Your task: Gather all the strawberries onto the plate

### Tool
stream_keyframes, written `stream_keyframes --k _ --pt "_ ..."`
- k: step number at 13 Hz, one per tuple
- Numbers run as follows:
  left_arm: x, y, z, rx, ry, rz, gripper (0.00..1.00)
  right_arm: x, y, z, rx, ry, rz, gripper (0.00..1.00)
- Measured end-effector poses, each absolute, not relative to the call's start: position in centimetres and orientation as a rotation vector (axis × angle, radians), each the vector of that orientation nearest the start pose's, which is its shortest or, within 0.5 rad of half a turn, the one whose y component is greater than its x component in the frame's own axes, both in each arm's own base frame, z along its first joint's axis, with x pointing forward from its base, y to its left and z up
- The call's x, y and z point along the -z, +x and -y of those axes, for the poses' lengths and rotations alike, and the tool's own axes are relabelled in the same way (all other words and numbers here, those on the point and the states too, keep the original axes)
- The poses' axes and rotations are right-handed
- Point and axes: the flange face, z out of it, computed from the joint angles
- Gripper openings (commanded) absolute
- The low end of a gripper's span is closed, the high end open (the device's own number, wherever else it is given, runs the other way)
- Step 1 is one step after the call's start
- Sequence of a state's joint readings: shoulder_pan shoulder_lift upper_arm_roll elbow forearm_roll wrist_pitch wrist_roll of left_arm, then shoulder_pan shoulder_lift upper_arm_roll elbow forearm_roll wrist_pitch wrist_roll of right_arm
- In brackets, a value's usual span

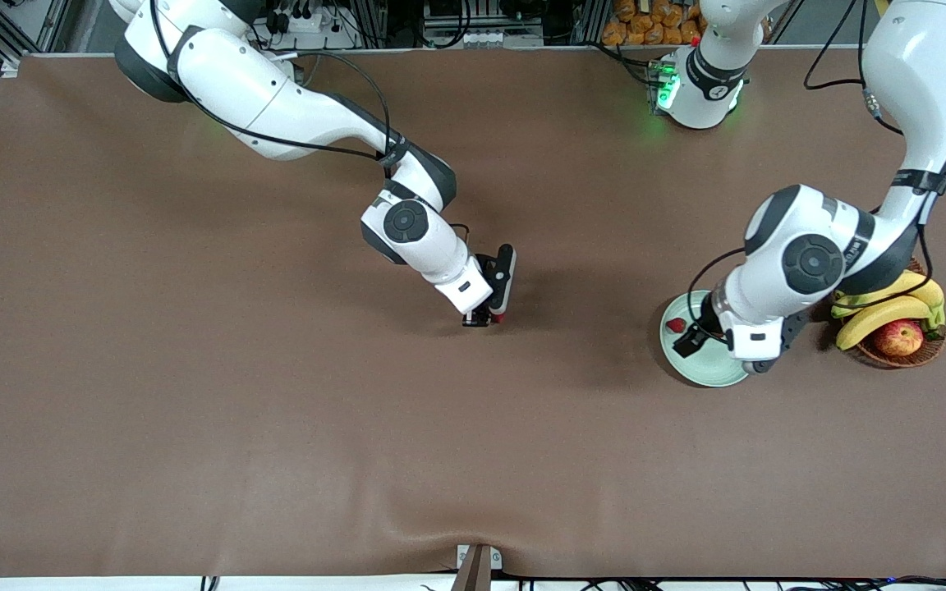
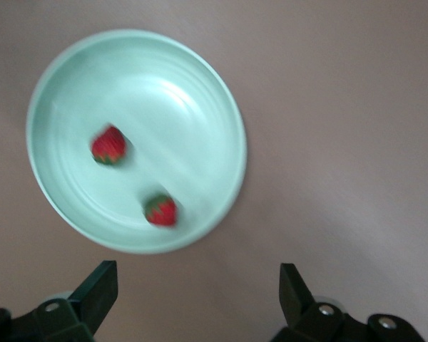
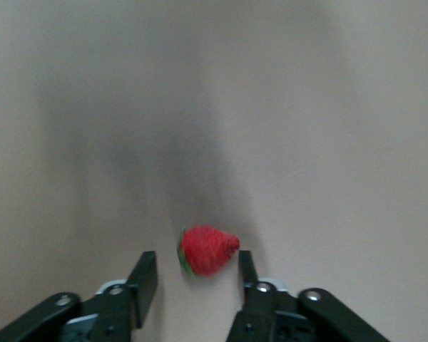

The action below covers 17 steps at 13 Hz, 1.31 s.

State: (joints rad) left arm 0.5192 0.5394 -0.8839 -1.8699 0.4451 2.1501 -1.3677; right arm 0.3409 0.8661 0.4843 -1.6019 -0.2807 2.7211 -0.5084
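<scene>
Though ridged, round plate [image 2: 200,92], smooth-rimmed.

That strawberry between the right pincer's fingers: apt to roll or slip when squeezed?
The strawberry is rounded and tapers to a tip, so it may roll or squirt sideways. It looks small, probably light. The open right pincer straddles it on bare table.

We see a robotics lab; two white arms [image 1: 276,98] bolted at a brown-covered table [image 1: 194,410]; aluminium framing [image 1: 473,16] and loose cables [image 1: 342,33] along its edge.
</scene>
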Motion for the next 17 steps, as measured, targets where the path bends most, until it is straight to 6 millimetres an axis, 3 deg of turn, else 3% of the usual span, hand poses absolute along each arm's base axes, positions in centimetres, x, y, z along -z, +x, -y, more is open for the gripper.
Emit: stream_keyframes --k 3,5,7,9,13,15,17 --pt "-32.0 59.0 23.0 -0.066 -2.907 1.261 1.0 -21.8 54.6 -48.9 0.439 -2.274 1.809 1.0" --pt "-32.4 58.6 26.6 -0.074 -2.918 1.292 1.0 -25.2 56.3 -47.9 0.31 -2.331 1.843 1.0" --pt "-32.4 58.4 30.8 -0.108 -2.923 1.355 1.0 -29.5 58.6 -45.5 0.255 -2.405 1.831 1.0" --pt "-30.9 58.1 35.5 -0.134 -2.898 1.423 1.0 -32.3 61.5 -41.1 0.265 -2.487 1.767 1.0" --pt "-24.8 56.8 43.3 -0.05 -2.782 1.55 1.0 -34.5 66.1 -30.8 0.162 -2.664 1.589 1.0" --pt "-22.5 55.6 45.1 -0.056 -2.749 1.578 1.0 -36.5 67.9 -25.6 0.154 -2.79 1.47 1.0" --pt "-21.1 55.5 45.4 -0.073 -2.722 1.654 1.0 -39.2 68.6 -21.1 0.12 -2.915 1.362 1.0"
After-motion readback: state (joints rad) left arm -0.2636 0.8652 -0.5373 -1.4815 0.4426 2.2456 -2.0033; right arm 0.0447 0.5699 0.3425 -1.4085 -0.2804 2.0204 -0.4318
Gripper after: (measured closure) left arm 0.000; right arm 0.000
